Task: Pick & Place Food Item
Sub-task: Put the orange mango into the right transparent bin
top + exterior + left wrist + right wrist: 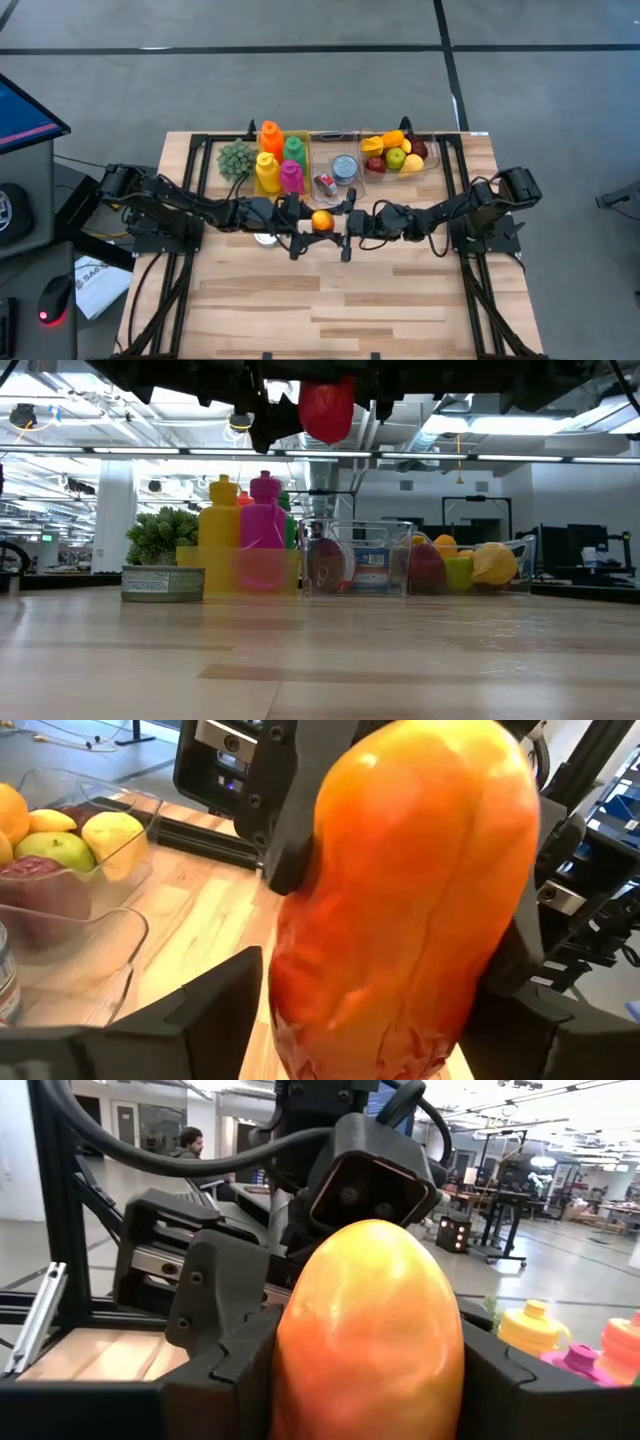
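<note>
My left gripper [303, 220] and right gripper [346, 222] both clamped the orange-red fruit [322, 221], aloft just in front of the can bin [335, 172]; bottles [279, 158] and fruit tray [402, 153] flanked that bin; a tin [162, 583] sat near the bottles.

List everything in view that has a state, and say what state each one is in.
Mango: held above the table between both grippers.
Left gripper: fingers shut on mango.
Right gripper: fingers shut on mango.
Fruit bin: holds fruit.
Bottles: upright, capped.
Tin can: upright on table.
</note>
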